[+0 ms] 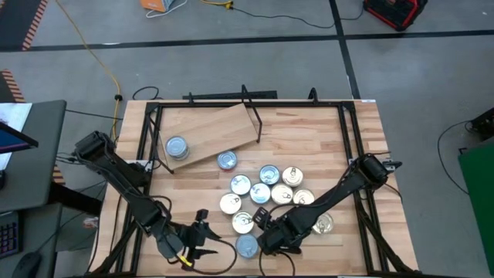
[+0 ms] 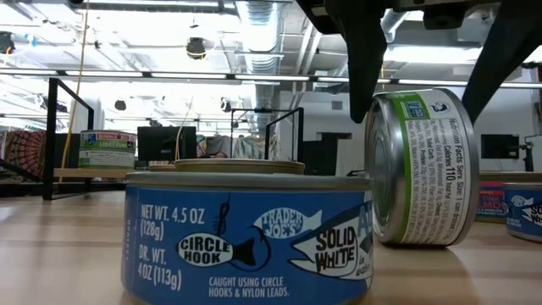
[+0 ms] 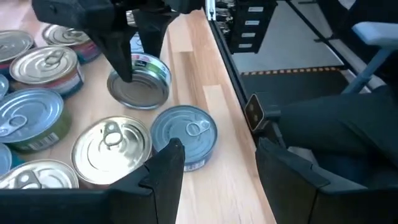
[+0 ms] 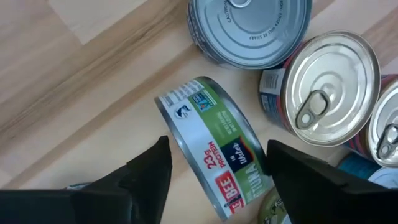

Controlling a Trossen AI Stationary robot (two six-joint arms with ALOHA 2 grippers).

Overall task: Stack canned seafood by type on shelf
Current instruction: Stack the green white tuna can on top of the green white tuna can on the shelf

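Observation:
Several flat tins lie lid up in a cluster [image 1: 266, 193] at mid-table. Two more [image 1: 177, 147] sit on the plywood shelf [image 1: 224, 127] at the far left. My right gripper [image 4: 214, 171] is open over a green-labelled tin [image 4: 208, 140] that stands on its rim on the table, tilted, with one finger on each flat side of it [image 2: 419, 169]. My left gripper [image 3: 221, 174] is open and empty near the table's front edge [image 1: 205, 234]. It points at a blue-labelled tin [image 3: 185, 132]. My right gripper comes from above, pointing down, its fingers across the green-labelled tin's two flat faces. One fingertip [image 2: 366, 106] stands right at the upper rim of the lid face [image 2: 378, 127]. I cannot tell whether either finger touches the tin. The tin's rim rests on the table.
The blue-labelled tin [image 1: 246, 245] lies lid up just near of the tilted one, and a gold-lidded tin [image 4: 329, 81] lies close beside it. A black metal frame [image 1: 351, 139] runs around the tabletop. Bare wood lies at the front left.

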